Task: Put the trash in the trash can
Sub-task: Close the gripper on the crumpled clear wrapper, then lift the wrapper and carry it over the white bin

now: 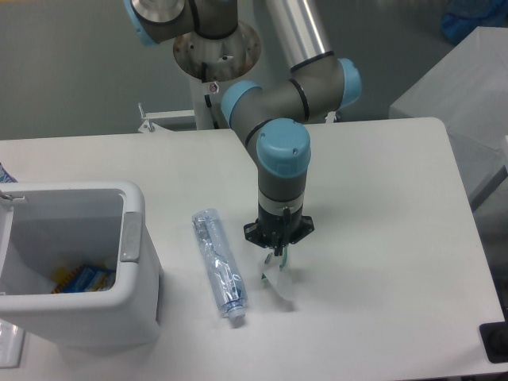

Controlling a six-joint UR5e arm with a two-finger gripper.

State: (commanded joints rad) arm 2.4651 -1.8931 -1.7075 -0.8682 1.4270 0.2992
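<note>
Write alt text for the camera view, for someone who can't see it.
A robot arm's gripper pinches a crumpled clear wrapper on a white table. A crushed plastic bottle lies to its left, beside an open white trash can.

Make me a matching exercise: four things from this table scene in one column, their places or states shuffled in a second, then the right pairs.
1. crushed bottle
2. wrapper
3. trash can
4. hand

A. at the table's left edge, colourful packaging inside
B. shut on something, pointing down
C. pinched at its top
D. lying flat between bin and arm

Pairs: 1-D, 2-C, 3-A, 4-B
</note>
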